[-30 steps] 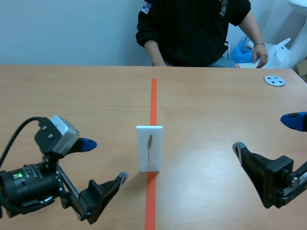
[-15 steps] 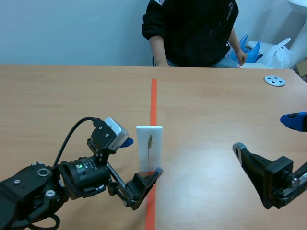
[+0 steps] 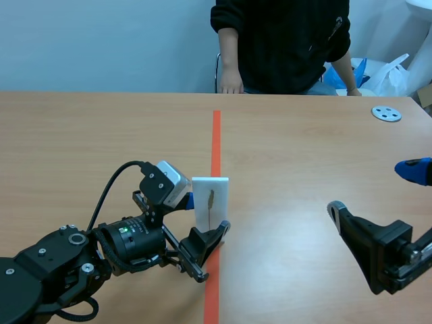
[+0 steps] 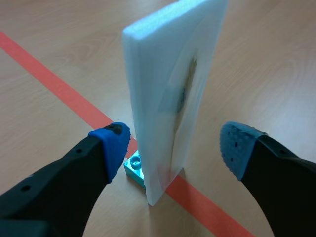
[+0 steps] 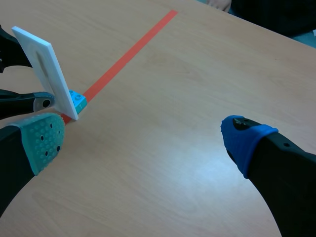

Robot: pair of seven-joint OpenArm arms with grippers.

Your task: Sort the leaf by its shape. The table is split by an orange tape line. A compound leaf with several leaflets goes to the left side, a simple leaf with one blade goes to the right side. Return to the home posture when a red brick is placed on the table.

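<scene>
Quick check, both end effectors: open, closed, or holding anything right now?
Left end effector: open, one finger on each side of the upright white foam board with a leaf, not gripping it.
Right end effector: open, holding nothing.

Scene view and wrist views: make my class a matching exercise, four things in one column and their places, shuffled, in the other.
Things
1. white card
2. turquoise block
3. grey disc
4. right gripper

Places
A. far right of the table
B. upright on the orange tape line, between the open fingers of the left gripper
C. at the card's foot
D. open, over the table right of the tape line

Pairs: 1-B, 2-C, 3-A, 4-D
</scene>
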